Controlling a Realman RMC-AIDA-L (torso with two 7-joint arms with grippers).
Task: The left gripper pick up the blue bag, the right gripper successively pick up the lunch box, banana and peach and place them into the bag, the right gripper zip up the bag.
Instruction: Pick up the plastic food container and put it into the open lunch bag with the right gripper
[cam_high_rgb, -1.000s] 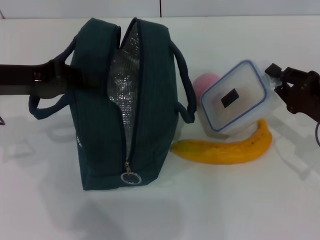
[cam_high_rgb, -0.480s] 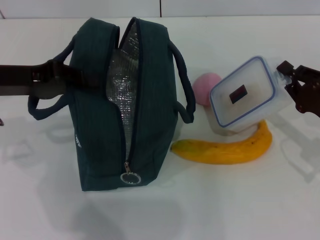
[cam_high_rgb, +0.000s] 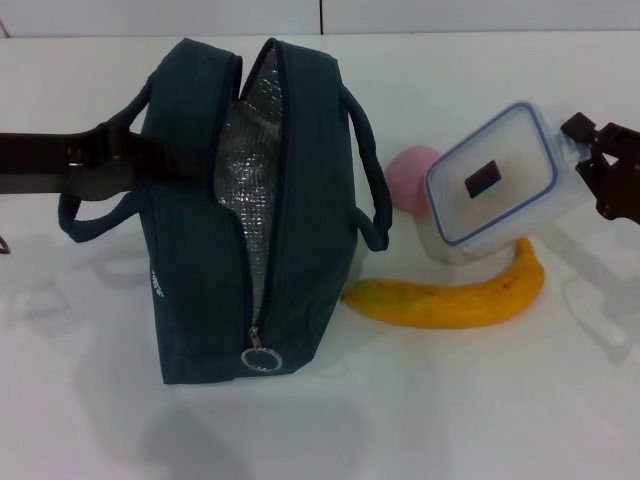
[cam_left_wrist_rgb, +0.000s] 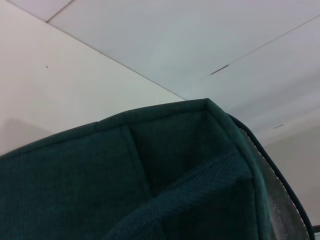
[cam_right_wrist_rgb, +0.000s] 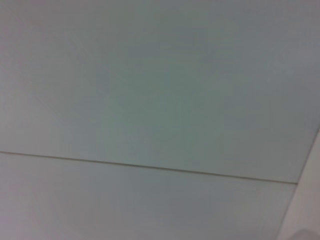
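One blue bag, lunch box, banana, peach.

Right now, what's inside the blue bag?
Through the open zipper of the blue bag, only silver lining shows. No food is visible inside, but the bag's sides cover most of the interior, so the bottom stays hidden.

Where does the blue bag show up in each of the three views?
Head view: the blue bag stands left of centre, unzipped, with the left gripper at its left-side handle.
Left wrist view: the bag's fabric fills the lower part of the picture, seen close up.
Right wrist view: not in it.
Shared landmark: the silver lining at the bag's opening, a sliver in the left wrist view.
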